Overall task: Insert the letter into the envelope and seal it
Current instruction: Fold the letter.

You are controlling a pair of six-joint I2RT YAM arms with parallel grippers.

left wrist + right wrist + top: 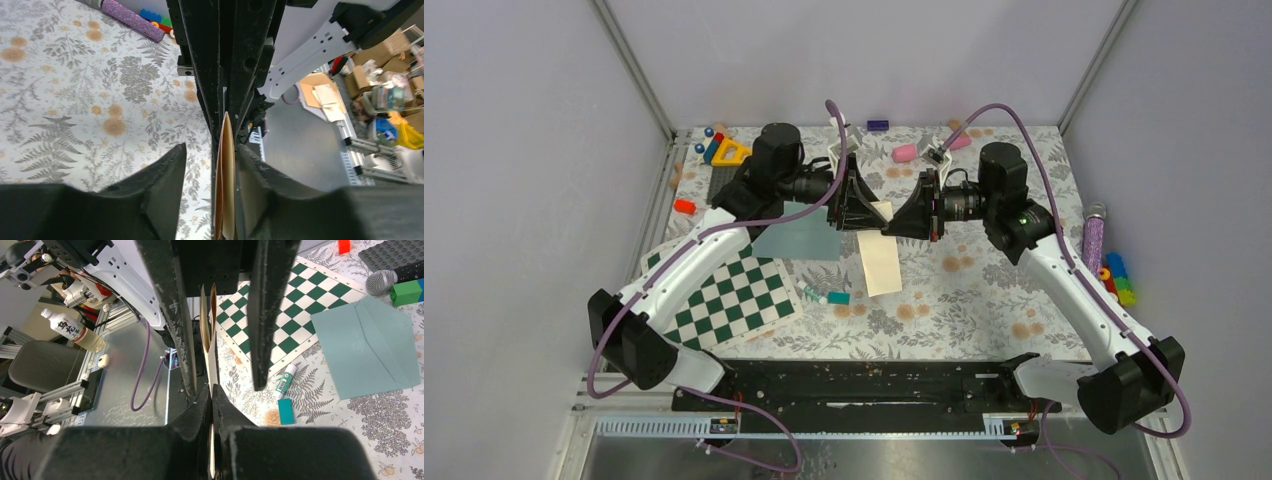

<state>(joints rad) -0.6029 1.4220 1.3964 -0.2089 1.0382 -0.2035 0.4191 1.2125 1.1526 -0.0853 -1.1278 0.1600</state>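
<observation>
**Tool status: right tool [210, 390] clamped on the letter [212, 352], left tool [211, 147] part-open around it**

1. Right tool: jaws fully closed, pinching one edge of the letter. The sheet is seen edge-on and runs away from the fingertips.
2. Left tool: faces the right tool from the opposite side. Its jaws are partly open and straddle the same sheet. The letter lies close to one finger, with a clear gap to the other.
3. Letter: raised off the desk [984, 300] at its gripped end, just to the right of the envelope [799, 238]. Whether its lower end touches the desk cannot be told.
4. Glue stick [285, 380] and small teal block [286, 411]: on the desk, on the near side of the envelope.
5. Checkerboard [729, 295]: flat, near-left of the envelope and touching or slightly under its corner.
6. Envelope: flat on the desk, beneath the left tool's wrist, with nothing gripping it.
</observation>
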